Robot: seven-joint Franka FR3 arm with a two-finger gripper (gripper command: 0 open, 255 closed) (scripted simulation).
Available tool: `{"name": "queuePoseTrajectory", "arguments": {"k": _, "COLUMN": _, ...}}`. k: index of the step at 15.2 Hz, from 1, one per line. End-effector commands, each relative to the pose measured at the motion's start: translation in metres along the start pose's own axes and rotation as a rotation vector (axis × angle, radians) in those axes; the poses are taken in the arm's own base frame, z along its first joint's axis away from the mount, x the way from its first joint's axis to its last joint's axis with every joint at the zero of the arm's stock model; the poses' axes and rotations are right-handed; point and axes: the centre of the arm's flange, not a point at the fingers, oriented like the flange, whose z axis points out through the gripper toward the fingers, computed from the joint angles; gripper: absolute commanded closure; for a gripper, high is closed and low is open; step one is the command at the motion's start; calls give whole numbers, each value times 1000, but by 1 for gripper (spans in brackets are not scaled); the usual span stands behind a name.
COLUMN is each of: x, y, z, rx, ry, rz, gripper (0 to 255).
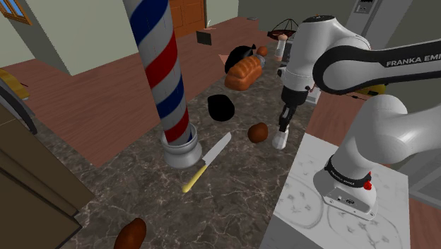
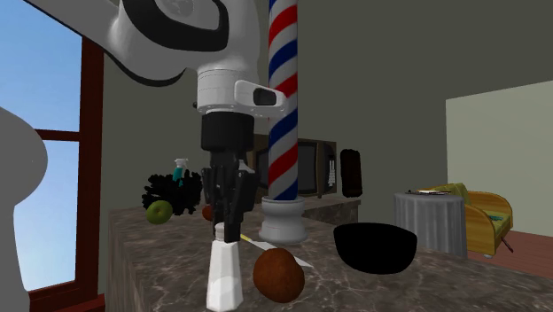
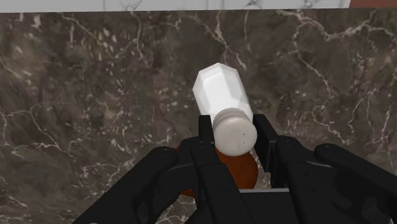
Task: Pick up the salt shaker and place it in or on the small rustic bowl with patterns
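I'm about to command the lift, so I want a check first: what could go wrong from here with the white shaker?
The black gripper clasps the white faceted salt shaker by its grey cap alone, so the body could swing or slip out. The brown round object sits right beside the shaker; a low carry toward the black bowl might knock it rolling.

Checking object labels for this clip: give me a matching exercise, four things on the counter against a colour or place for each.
Things:
1. salt shaker
2. knife
3. bowl
4. barber pole

Descriptions:
A. plain black
B. red, white and blue stripes
C. white, its cap between the fingers of the gripper
D. yellow handle

Pairs: 1-C, 2-D, 3-A, 4-B
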Motion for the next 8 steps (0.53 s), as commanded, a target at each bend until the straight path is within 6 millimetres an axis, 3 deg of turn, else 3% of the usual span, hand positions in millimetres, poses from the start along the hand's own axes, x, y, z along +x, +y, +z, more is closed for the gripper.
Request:
{"name": "queuePoseTrajectory", "arguments": {"k": 1, "x": 0, "y": 1, "z": -10, "rx": 0, "ry": 0, "rz": 0, "gripper": 255}}
{"name": "queuePoseTrajectory", "arguments": {"k": 8, "x": 0, "y": 0, "z": -47, "rx": 0, "ry": 0, "rz": 0, "gripper": 255}}
